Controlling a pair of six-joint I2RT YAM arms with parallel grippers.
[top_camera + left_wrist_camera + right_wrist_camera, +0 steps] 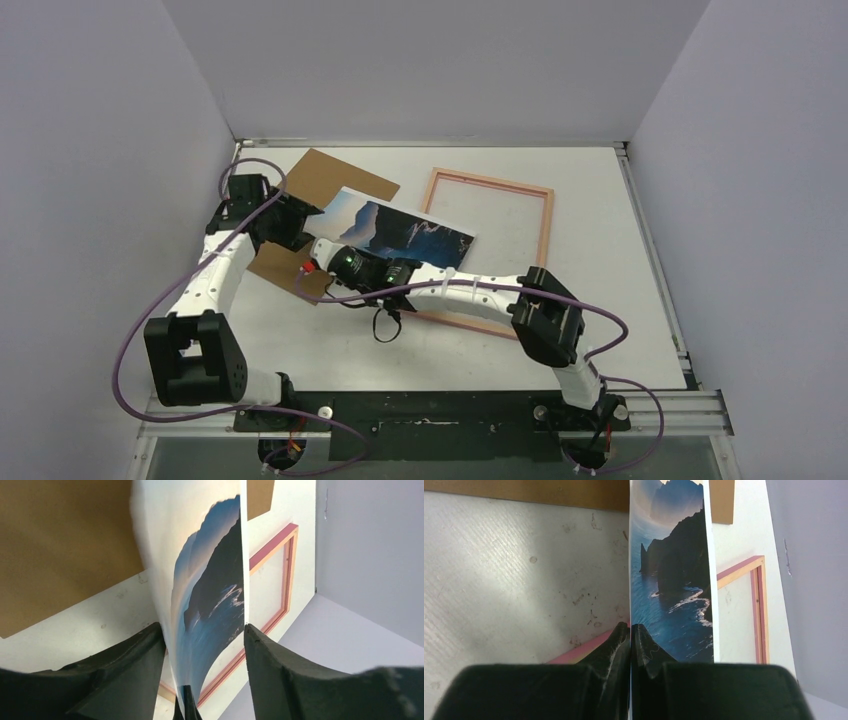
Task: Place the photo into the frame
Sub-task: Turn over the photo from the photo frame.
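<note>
Place: a robotics lab test cell.
Walls: plain pale panels [420, 60] boxed me in at the left, back and right of the top view.
Table: a bare white board [620, 250], scuffed and stained in my wrist views.
Mounting: I was bolted to a metal rail [680, 408] along the bottom edge.
Cabling: purple cables [122, 372] looped loose at lower left.

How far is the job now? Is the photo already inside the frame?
Done: the photo is up off the table, pinched by the shut right gripper. In hand: the left gripper stands open around it. Left: the frame lies flat, no photo in it yet.
</note>
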